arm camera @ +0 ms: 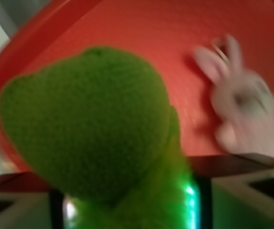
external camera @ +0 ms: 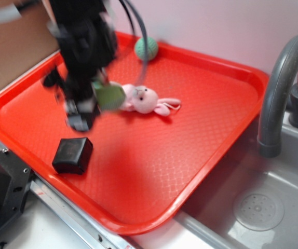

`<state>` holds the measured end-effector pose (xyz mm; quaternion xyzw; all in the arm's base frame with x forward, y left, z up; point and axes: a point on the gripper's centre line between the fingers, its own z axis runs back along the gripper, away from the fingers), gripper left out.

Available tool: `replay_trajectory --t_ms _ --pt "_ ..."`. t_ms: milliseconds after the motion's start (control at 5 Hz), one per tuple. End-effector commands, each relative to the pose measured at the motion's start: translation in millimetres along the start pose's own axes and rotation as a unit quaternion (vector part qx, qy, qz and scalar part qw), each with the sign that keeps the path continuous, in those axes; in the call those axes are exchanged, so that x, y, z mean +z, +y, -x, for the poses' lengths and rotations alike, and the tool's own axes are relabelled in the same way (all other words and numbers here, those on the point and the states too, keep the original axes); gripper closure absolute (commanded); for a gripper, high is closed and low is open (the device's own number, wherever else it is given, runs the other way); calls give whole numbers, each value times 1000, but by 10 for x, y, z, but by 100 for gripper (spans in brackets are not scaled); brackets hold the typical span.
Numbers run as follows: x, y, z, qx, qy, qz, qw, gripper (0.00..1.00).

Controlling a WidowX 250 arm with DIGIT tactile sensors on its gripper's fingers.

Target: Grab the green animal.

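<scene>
A black robot arm is reaching down over a glossy red plastic tray [external camera: 211, 129] with a fine pebbled surface and a raised, rounded rim. The gripper [external camera: 94, 101], blurred in the exterior view, is pinching the green animal [external camera: 109, 96], a small plush toy showing there as a pale green lump between the dark fingers. The toy is being held over the left-centre part of the tray, just beside the pink bunny [external camera: 146, 99]; it is lifted off the surface.

In the wrist view the green animal [arm camera: 87, 124] is filling most of the picture: a fuzzy, lime-green rounded mass with a nubbly pile, narrowing below into a smoother, brighter green part that is catching shiny highlights.

The pink bunny is lying on its side, soft and pale, with long floppy ears and small dark eyes; in the wrist view it [arm camera: 244, 107] is appearing as a pink smear at the right.

A teal knitted ball [external camera: 146, 47] is resting against the tray's far rim. A small black box [external camera: 72, 155] with rounded corners is sitting near the front left edge. To the right, a grey curved faucet [external camera: 279, 88] is arching over a grey sink basin [external camera: 273, 192] with a round perforated drain.
</scene>
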<state>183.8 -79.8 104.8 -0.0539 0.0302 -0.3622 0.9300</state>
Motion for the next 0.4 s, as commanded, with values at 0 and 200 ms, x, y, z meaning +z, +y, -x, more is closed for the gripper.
replay_trajectory --t_ms 0,200 --pt "763 -83 543 239 -111 -5 965 100" --pt "677 -60 436 360 -50 -17 932 100"
